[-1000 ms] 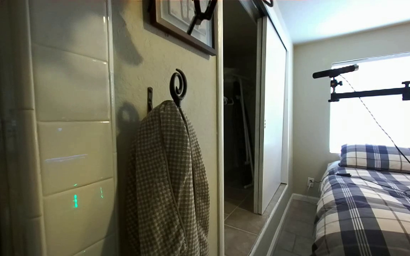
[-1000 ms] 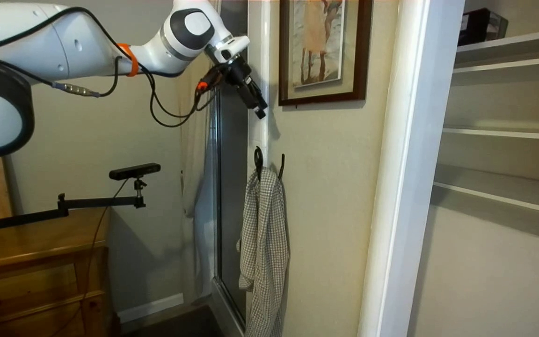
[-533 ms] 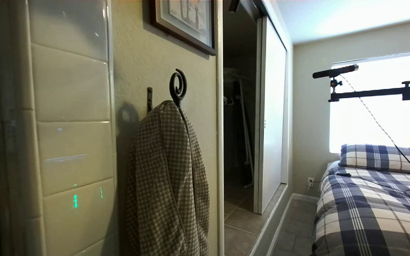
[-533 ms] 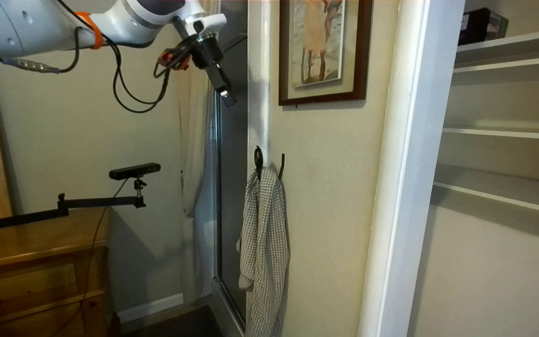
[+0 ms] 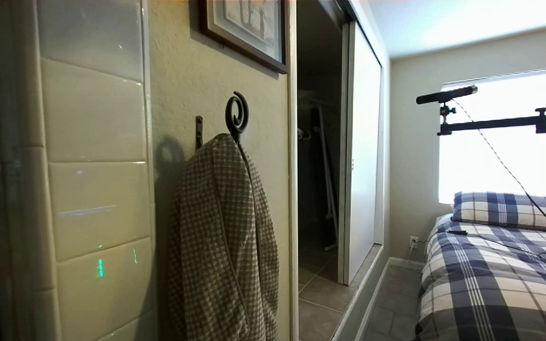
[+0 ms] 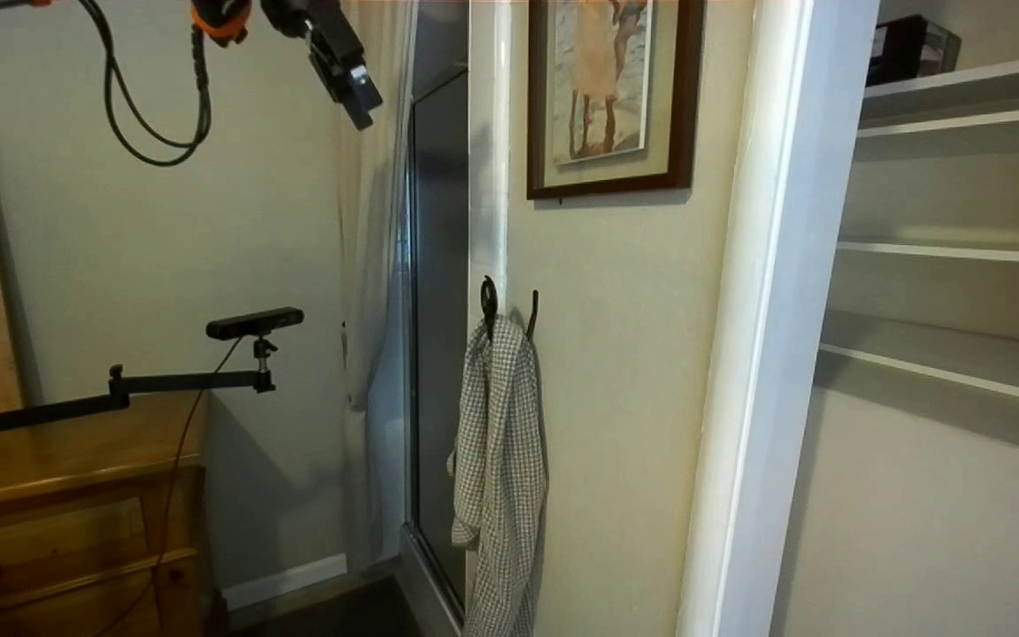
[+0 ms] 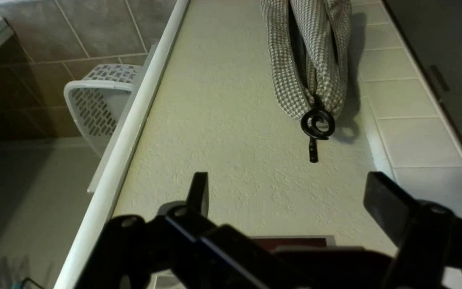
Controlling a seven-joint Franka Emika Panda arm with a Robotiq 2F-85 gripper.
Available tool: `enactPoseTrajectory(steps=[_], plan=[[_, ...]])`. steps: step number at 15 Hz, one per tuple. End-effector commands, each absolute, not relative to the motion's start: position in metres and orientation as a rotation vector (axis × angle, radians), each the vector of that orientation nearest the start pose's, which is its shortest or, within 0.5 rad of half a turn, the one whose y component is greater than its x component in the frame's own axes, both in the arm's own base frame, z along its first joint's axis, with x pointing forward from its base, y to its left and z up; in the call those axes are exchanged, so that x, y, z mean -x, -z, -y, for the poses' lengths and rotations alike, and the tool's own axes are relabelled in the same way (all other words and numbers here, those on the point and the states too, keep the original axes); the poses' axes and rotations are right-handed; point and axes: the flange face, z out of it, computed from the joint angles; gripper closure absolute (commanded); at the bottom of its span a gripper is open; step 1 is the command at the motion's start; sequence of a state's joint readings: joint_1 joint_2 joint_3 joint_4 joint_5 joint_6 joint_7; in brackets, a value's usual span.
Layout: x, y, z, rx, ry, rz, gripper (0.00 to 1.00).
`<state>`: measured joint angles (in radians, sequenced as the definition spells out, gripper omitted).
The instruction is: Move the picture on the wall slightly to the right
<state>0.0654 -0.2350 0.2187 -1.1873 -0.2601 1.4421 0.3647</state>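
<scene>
The picture (image 6: 602, 97), in a dark brown frame around a pale print, hangs high on the cream-beige wall (image 6: 616, 292). Its upper part is cut off in both exterior views; its lower part also shows in an exterior view (image 5: 247, 28). In the wrist view, only a strip of its frame (image 7: 291, 242) and a bit of its print show behind the gripper; the wall (image 7: 231, 120) fills the middle. My gripper (image 6: 363, 104) is left of the picture in an exterior view, well apart from it. In the wrist view my gripper (image 7: 289, 180) is open, with nothing between its fingers.
A checked shirt (image 6: 501, 425) hangs on a black spiral hook (image 5: 238, 113) below the picture. White door trim (image 6: 762, 310) borders the wall on one side, a tiled panel (image 5: 97, 118) on the other. A camera on a black arm (image 6: 253, 324) stands near the dresser.
My arm and gripper have moved back from the wall, left and up in an exterior view. The gripper no longer covers the picture. The picture looks unmoved.
</scene>
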Motion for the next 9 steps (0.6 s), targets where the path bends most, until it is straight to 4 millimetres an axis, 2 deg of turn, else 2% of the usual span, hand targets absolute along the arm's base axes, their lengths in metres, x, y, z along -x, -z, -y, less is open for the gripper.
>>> enactPoseTrajectory(steps=[1, 3, 5, 6, 7, 9], plan=[[-0.34, -0.911, -0.058, 3.072, 0.892, 0.035, 0.0], [-0.321, -0.916, -0.02, 3.037, 0.918, 0.189, 0.0], [-0.306, -0.921, 0.025, 2.95, 1.058, 0.246, 0.0], [-0.32, -0.929, -0.004, 3.036, 0.98, 0.156, 0.0], [-0.315, -0.93, 0.011, 3.027, 0.999, 0.15, 0.0], [-0.313, -0.931, 0.009, 3.025, 1.002, 0.151, 0.0]])
